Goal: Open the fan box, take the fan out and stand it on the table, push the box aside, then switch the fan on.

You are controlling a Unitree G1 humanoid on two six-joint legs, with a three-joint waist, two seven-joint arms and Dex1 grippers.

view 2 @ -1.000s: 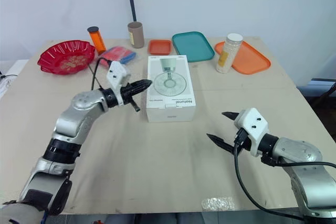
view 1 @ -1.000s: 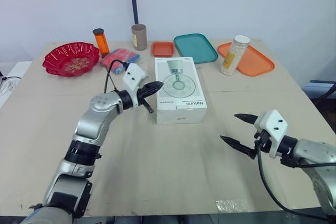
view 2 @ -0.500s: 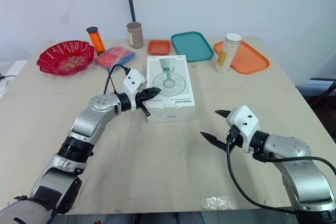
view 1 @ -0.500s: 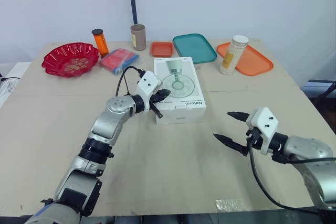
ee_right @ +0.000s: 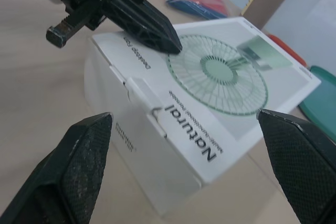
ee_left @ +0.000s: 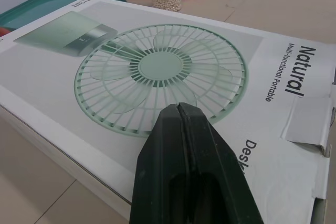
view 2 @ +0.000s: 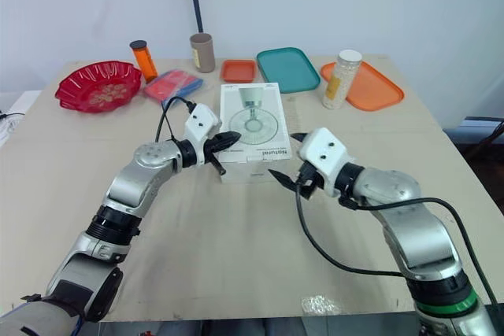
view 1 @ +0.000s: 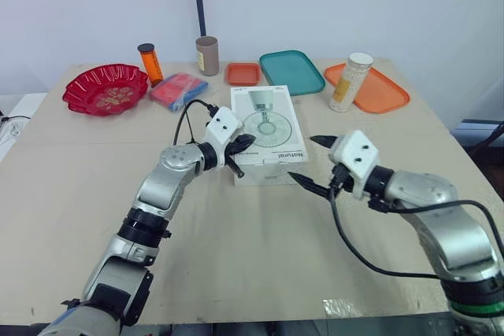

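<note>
Because it is the nearest thing, right gripper [view 1: 311,164]: the step in hand, as I judge, is opening the lid. To do it well, one finger should go under the tuck flap and lift gently, without squeezing the carton. The two fingers are spread wide and hold nothing. They stand just beside the front right corner of the fan box [view 1: 269,135], and I see no contact.
Left gripper [view 1: 236,147]: the fingers are pressed together with nothing between them. The tip is over the top face of the fan box, near its front left edge. I cannot tell if it touches or only hovers. It would help if this tip presses down, because I judge that a light carton slides easily when the flap is pulled.
Tuck flap [ee_right: 142,95]: on the front wall of the fan box, tucked in.
Fan box: lying flat on the table [view 1: 236,257], lid closed, the printed fan picture upward. The fan is inside, as I suppose.
Behind the fan box: a small orange tray [view 1: 243,73], a teal tray [view 1: 292,72], a brown cup [view 1: 208,54].
Behind it to the left: a blue and red packet [view 1: 179,88], an orange bottle [view 1: 149,62], a red bowl [view 1: 106,88].
Behind it to the right: a jar of white grains [view 1: 350,81] at a large orange tray [view 1: 378,88].
</note>
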